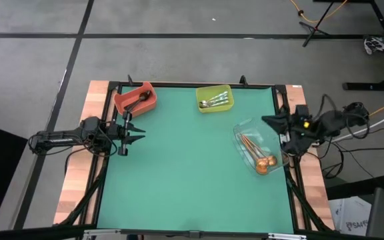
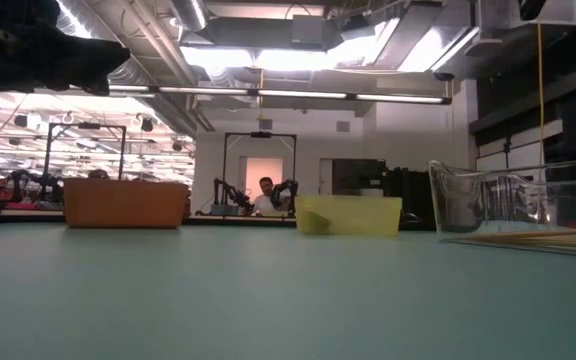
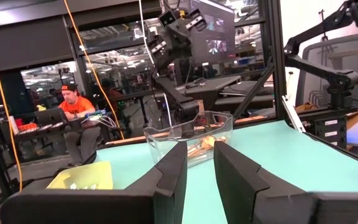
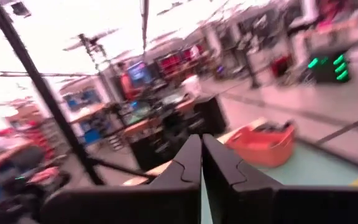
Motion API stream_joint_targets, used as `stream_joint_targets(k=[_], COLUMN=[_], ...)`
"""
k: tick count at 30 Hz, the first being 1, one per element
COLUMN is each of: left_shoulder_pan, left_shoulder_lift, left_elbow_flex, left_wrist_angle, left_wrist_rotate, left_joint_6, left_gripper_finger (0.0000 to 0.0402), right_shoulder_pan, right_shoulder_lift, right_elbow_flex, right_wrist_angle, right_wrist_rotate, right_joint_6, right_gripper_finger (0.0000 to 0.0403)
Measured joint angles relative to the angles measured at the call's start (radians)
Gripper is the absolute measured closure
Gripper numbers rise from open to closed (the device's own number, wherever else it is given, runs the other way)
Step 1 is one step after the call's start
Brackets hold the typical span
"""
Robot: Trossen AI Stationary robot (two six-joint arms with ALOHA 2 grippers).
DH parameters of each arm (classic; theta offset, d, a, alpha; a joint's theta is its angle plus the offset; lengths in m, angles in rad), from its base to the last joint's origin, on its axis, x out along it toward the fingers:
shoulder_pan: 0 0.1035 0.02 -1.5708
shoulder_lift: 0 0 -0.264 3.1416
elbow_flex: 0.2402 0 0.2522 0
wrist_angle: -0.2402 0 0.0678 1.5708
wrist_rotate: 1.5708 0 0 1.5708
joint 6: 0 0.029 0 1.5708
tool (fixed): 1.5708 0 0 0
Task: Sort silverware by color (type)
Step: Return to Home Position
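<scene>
Left gripper (image 1: 136, 135) hangs empty with its fingers partly apart, and I see the black spoons (image 1: 137, 101) in the red bin (image 1: 120, 100) just beyond it. My right gripper (image 1: 267, 121) is closed on nothing. The copper spoons (image 1: 259, 157) lie in the clear bin (image 1: 243, 127) beside it, and the silver spoons (image 1: 216, 103) in the yellow bin (image 1: 212, 89) farther off.

Mat (image 1: 192, 173) plain teal-green, table edge (image 1: 75, 173) pale wood. Left gripper (image 1: 139, 134) black; just beside it an orange-red bin (image 1: 121, 101) with black spoons (image 1: 139, 101). Right gripper (image 1: 267, 120) black; beside it a clear bin (image 1: 245, 130) with copper-gold spoons (image 1: 259, 159). Between the grippers, toward the far edge, a yellow-green bin (image 1: 229, 90) with shiny silver spoons (image 1: 216, 103).
</scene>
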Motion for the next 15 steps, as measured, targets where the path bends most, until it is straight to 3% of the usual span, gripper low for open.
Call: stream_joint_targets(k=[5, 10, 15], left_shoulder_pan=[0.000, 0.000, -0.021], left_shoulder_lift=[0.000, 0.000, 0.000], left_elbow_flex=[0.000, 0.000, 0.000], left_wrist_angle=[0.000, 0.000, 0.000], left_wrist_rotate=[0.000, 0.000, 0.000], left_joint_6=[0.000, 0.000, 0.000], left_gripper_finger=[0.0328, 0.0328, 0.0328], right_shoulder_pan=[0.000, 0.000, -0.007], right_shoulder_lift=[-0.053, -0.071, -0.070], right_elbow_flex=[-0.001, -0.032, -0.177], right_wrist_angle=[-0.026, -0.031, 0.134], right_wrist_rotate=[-0.003, -0.074, -0.082], right_joint_6=[-0.148, -0.171, -0.200], right_gripper_finger=[0.0397, 0.0397, 0.0397])
